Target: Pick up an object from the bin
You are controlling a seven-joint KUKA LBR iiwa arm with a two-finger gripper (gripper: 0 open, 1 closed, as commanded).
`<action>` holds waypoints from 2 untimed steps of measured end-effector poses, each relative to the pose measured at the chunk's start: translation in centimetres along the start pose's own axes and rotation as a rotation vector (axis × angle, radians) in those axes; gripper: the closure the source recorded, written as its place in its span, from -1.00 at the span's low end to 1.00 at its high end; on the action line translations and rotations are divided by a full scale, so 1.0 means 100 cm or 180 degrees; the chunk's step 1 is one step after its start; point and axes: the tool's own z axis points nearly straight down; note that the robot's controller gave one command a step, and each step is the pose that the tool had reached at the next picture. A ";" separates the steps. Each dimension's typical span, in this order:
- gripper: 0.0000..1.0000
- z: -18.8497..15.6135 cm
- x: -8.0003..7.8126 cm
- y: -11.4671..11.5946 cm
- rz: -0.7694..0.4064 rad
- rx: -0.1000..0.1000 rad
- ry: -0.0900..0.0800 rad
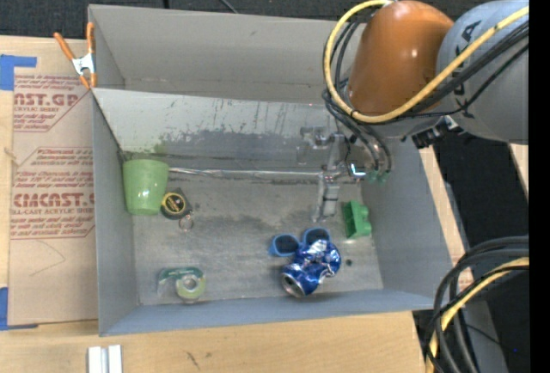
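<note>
At the right of the bin, the gripper hangs low over the grey floor, and whether it's open or closed, I can't tell. A small green block lies just right of it, with a crushed blue can nearby below and a green cup far left.
</note>
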 end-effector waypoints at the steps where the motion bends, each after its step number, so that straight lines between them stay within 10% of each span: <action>1: -1.00 0.118 0.079 -0.047 -0.0618 -0.0001 0.0012; 2: 1.00 0.114 0.075 -0.046 -0.0622 0.0003 -0.0027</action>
